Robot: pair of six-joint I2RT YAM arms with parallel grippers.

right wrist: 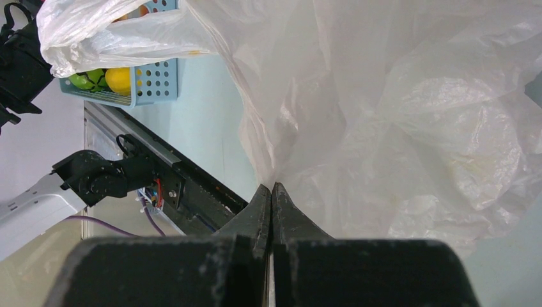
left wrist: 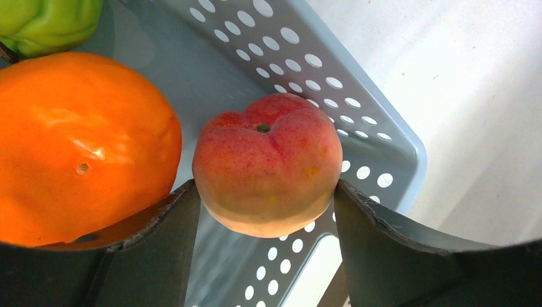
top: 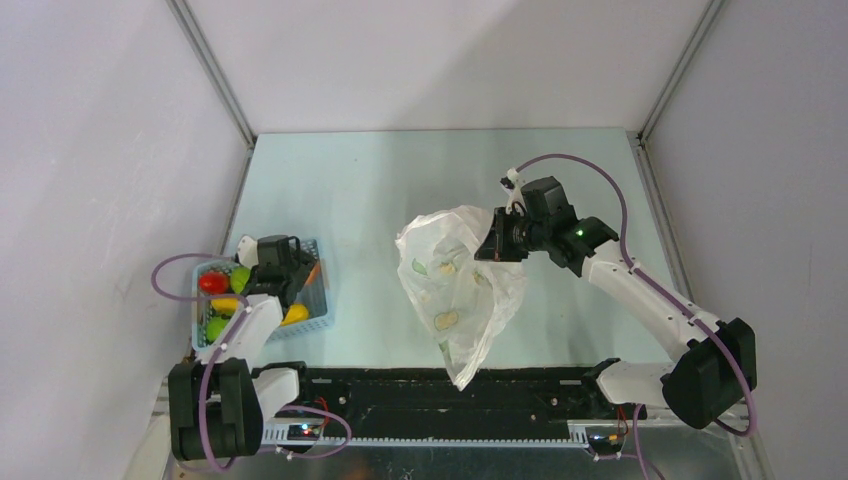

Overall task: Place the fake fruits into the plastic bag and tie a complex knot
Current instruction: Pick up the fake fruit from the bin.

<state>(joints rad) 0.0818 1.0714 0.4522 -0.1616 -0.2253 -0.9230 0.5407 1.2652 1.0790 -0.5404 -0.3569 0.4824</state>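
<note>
The left jaws had closed onto a peach (left wrist: 267, 163), one of the fake fruits. Their two dark fingers (left wrist: 153, 249) met its flanks on either side at its widest part, and the fruit's dimpled stem end faced up toward the wrist camera. How firmly they pressed could not be told. The peach sat in a corner of a light blue perforated basket (left wrist: 383, 137), with the basket's wall just beyond and to the right of the jaws. Immediately outside the left finger, touching it, lay a large glossy orange fruit (left wrist: 77, 141), and farther beyond that finger a green fruit (left wrist: 48, 22) showed at the frame's edge. From above, a red fruit (top: 213, 282) and two yellow ones also lay in the basket, around and partly under the left wrist. The right jaws were shut tight, fingertips together, pinching a fold of the plastic bag (top: 455, 290). Thin, crinkled translucent film rose from the pinch point and spread away beyond and to the right of the fingers. In the overhead view the bag hung from those jaws above the table (top: 350, 180), its mouth spread open, one edge held at the pinch. Its body billowed away from the right jaws toward the basket side, and its lower end trailed toward the black rail at the near edge. The bag was well apart from the left jaws and the basket, and faint fruit-slice prints showed on its side.
</note>
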